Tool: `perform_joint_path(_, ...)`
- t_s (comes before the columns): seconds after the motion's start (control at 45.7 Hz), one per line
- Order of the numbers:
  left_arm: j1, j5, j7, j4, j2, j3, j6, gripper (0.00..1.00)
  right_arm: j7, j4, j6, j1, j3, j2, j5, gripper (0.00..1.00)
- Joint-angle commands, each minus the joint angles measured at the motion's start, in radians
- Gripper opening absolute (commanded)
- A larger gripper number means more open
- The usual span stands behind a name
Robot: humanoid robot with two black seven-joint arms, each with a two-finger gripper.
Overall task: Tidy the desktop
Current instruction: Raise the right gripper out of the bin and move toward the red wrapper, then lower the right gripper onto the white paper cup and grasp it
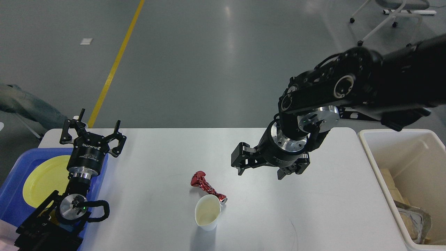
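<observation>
Your right gripper (259,172) hangs open over the desktop (313,209). The red wrapper (206,184) lies just down-left of its fingers, long axis slanting toward the cup (208,216). Your left gripper (92,134), also open, sits well apart, so the right arm is nearer.

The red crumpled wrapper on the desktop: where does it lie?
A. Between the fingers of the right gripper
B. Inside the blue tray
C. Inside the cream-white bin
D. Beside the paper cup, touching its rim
D: the red crumpled wrapper lies on the desktop, its lower end against the rim of the paper cup; the right gripper hangs open, apart from it.
</observation>
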Motion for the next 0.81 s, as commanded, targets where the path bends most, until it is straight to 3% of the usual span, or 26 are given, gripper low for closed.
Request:
perform_joint_path(0.0, 0.0, 0.0, 0.0, 0.0, 0.0, 0.0, 0.0, 0.99, -0.003, -0.02, -0.124, -0.152, 0.041, 0.032, -0.007, 1.0)
perform_joint_path(0.197, 0.0, 0.0, 0.0, 0.0, 0.0, 0.0, 0.0, 0.99, -0.003, -0.082, -0.287, -0.318, 0.119, 0.063, -0.015, 1.0)
perform_joint_path(0.788, -0.002, 0.0, 0.0, 0.0, 0.0, 0.0, 0.0, 0.99, -0.001, -0.377, -0.304, -0.606, 0.205, 0.216, -0.102, 0.98)
